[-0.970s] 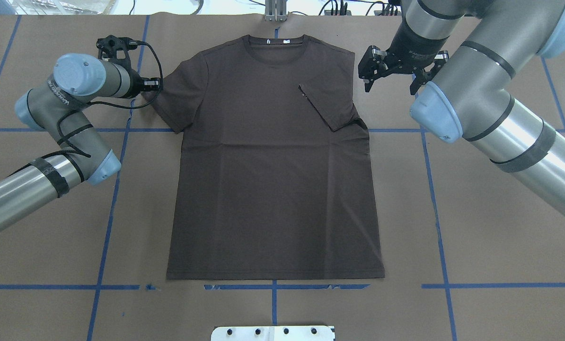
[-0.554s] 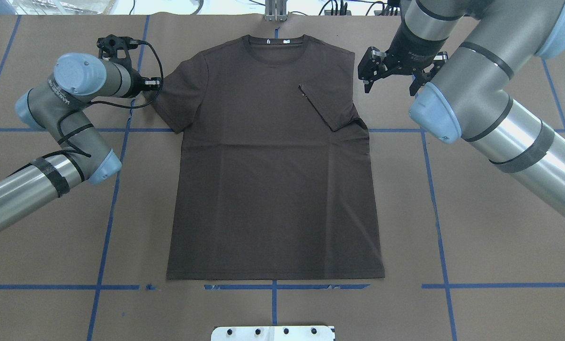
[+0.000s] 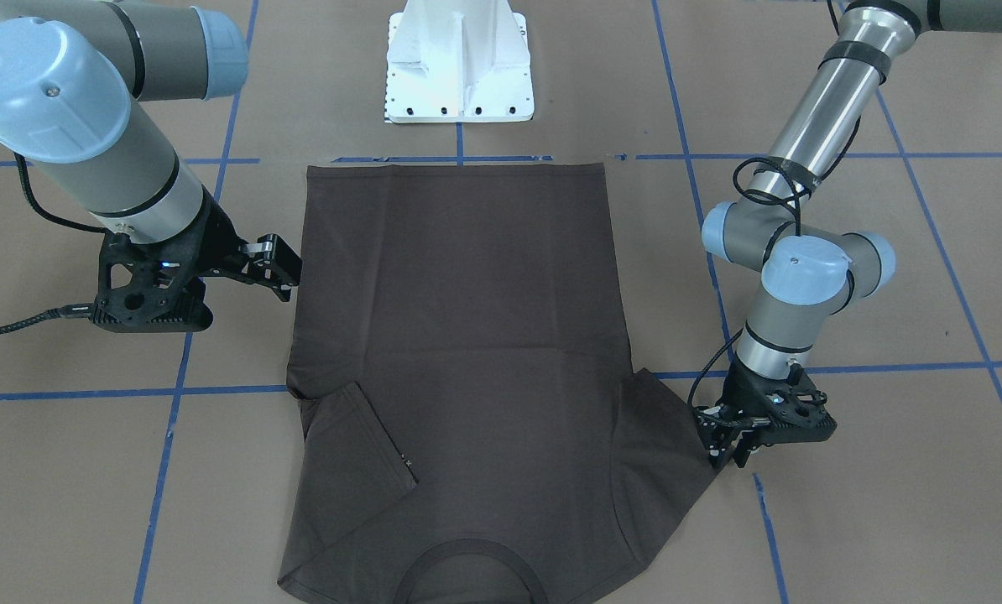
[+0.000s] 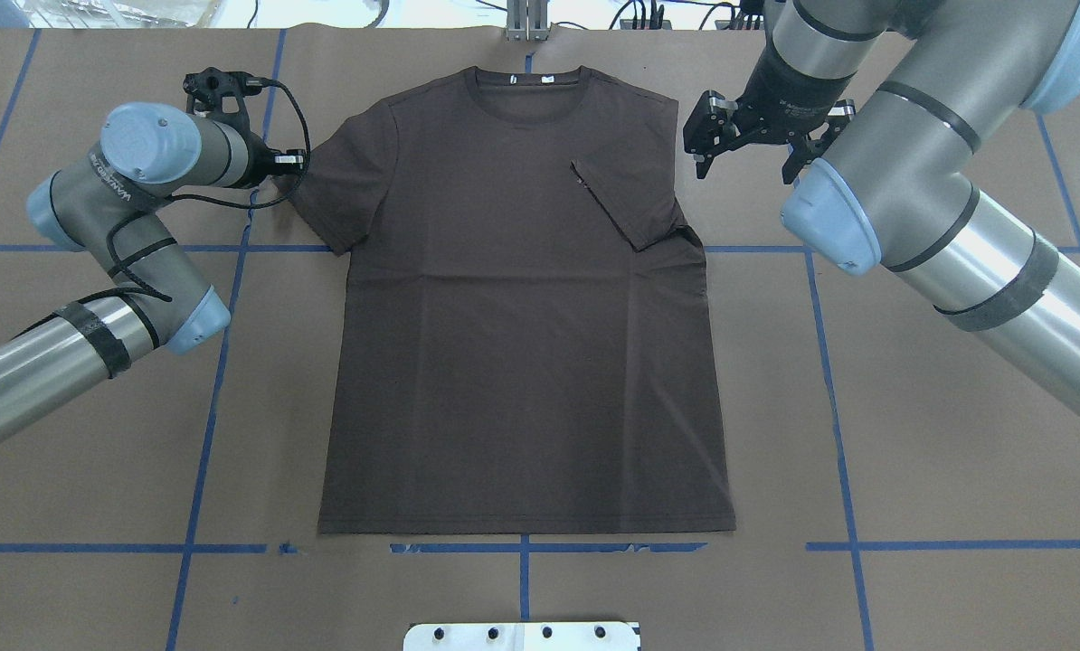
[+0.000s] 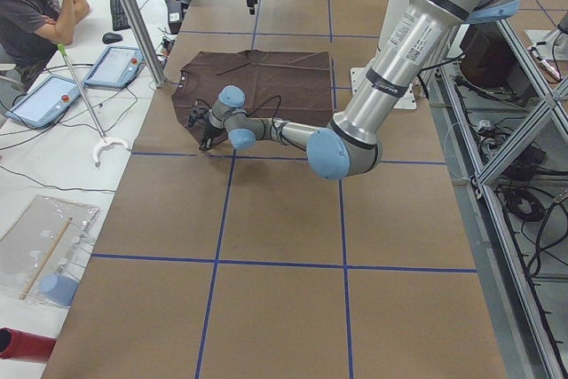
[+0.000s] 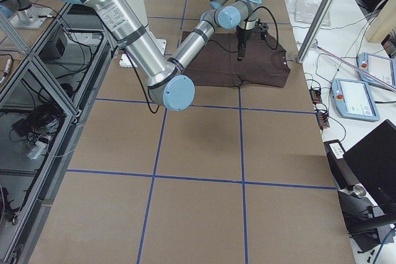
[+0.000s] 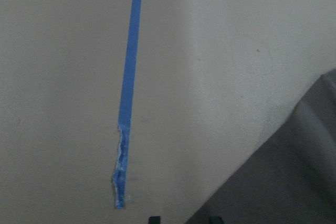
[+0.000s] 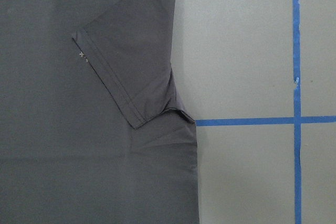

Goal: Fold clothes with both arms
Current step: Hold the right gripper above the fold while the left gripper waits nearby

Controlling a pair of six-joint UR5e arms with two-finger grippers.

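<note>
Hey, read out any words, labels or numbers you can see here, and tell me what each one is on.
No text is clear enough to quote.
Left arm: pale lettering along the link, too blurred to read.
Right arm: small white print near the wrist, too small to read.
T-shirt: the white neck tag shows no legible text.

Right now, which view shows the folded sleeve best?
Right wrist view: the folded sleeve shows large, hem stitching sharp. Overhead and front views show it smaller; side views too small to tell; left wrist view misses it.
</note>
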